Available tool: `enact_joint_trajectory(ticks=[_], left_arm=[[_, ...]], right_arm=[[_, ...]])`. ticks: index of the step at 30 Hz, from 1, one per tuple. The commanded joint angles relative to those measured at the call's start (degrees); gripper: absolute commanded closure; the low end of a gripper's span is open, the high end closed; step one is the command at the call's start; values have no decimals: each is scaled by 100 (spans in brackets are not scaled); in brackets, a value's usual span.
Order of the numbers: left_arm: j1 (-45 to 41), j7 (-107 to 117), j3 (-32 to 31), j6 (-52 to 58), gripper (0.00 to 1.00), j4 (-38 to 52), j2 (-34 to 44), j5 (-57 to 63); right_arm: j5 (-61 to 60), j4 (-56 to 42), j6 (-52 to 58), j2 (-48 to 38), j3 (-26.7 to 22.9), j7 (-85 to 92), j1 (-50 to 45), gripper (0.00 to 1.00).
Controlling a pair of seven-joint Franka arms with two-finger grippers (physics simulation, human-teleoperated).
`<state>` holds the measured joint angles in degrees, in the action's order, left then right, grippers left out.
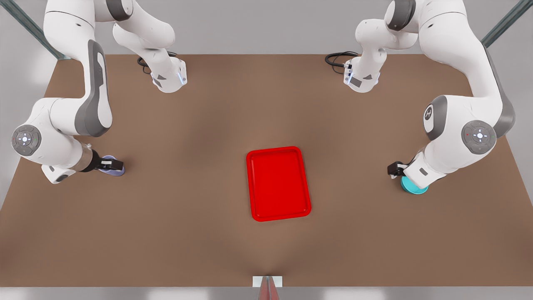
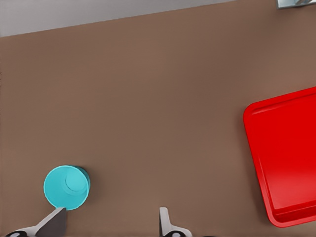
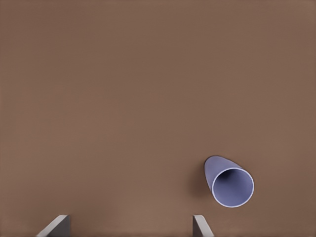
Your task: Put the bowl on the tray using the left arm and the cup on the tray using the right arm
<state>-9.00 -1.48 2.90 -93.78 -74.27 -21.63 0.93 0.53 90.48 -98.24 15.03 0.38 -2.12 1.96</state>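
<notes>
**Both hands open beside their targets, red tray between them**

At the front view's left, the right arm reaches low over the brown worktop (image 1: 208, 241), and its black two-finger hand (image 1: 113, 166) sits at the small pale lavender tapering cup (image 1: 109, 160), overlapping it from that camera. In the right wrist view the cup (image 3: 229, 182) stands upright on the worktop, mouth up, and lies just outside one of the two grey fingertips (image 3: 200, 226), not between them. The fingers are spread wide with nothing in them.

Near the middle of the worktop lies the bright red flat rectangular tray (image 1: 278, 183) with rounded corners and a low raised rim, its inside bare. It is well apart from both the cup and the bowl.

At the front view's right, the left arm bends down over the small round teal bowl (image 1: 413, 187), whose edge peeks out beneath the wrist; the left hand (image 1: 395, 168) is just beside it. In the left wrist view the bowl (image 2: 66, 187) stands upright on the worktop, close against the tip of one finger (image 2: 54, 222), again outside the gap rather than within it. This hand is also wide open and holds nothing. The tray (image 2: 286, 158) shows off to one side there, well clear of the bowl.
</notes>
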Motion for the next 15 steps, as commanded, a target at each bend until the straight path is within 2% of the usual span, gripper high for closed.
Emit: enact_joint_trajectory(ticks=[1,3,5,8,11,15], left_arm=[[3,-2,0,0,0,0,-8,82],[29,-213,430,0,0,-61,-184,-23],[231,-686,1002,-26,0,-79,-685,-629],[1031,-1759,1002,-219,0,-368,-1195,-1209],[1066,-2506,1081,-1336,0,-1467,-1177,-1297],[1541,-3060,1081,-1705,0,-1503,-1529,-1526]], right_arm=[[0,-4,7,0,6,-17,-11,0],[0,5,7,0,6,-26,-20,0],[0,14,-2,0,6,-34,-11,0],[61,14,-10,0,14,-228,-29,0],[35,49,16,0,14,-158,-20,0],[62,75,7,-9,14,-158,-20,0]])
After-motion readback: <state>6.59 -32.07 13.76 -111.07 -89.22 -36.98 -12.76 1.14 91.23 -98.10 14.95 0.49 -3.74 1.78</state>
